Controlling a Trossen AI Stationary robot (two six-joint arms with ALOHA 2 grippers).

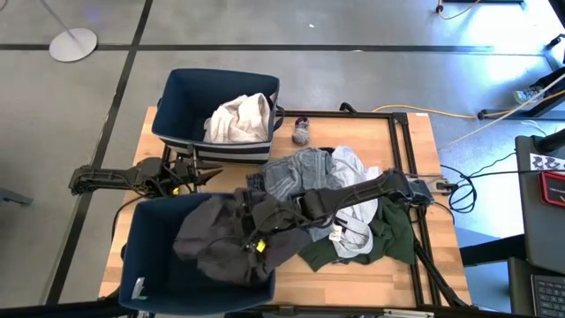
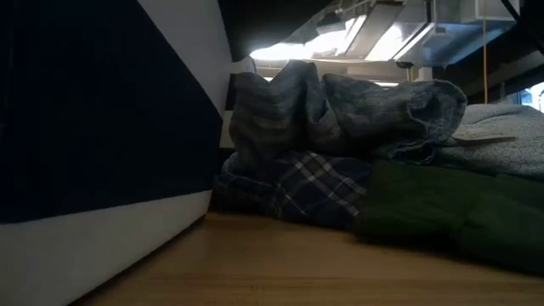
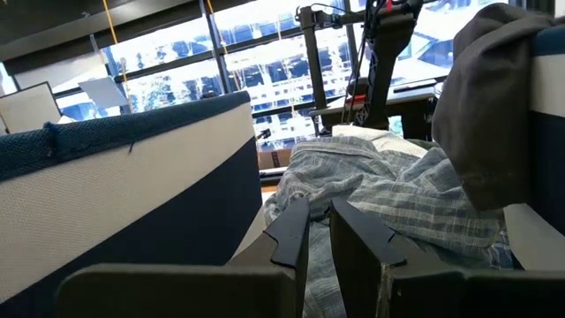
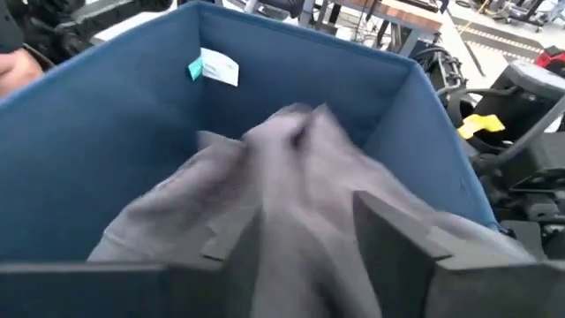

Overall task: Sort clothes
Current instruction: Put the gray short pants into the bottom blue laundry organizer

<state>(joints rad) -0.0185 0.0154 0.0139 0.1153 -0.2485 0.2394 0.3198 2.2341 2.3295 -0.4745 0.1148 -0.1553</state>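
Fingers of the right arm stand apart over the near bin at seven o'clock on the surface, apparently letting the dark grey garment drop in; left fingers nearly together, idle.

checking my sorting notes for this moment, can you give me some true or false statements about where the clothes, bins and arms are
1. A white garment lies in the far bin. True.
2. The small sock is inside a bin. False: it lies on the table, beside the far bin.
3. The dark grey garment hangs over the near bin's edge, under the right gripper. True.
4. The right gripper's fingers are clamped shut. False: they stand apart, with the grey garment between them.
5. The left gripper is reaching into the far bin. False: it sits between the two bins, pointing toward the pile.
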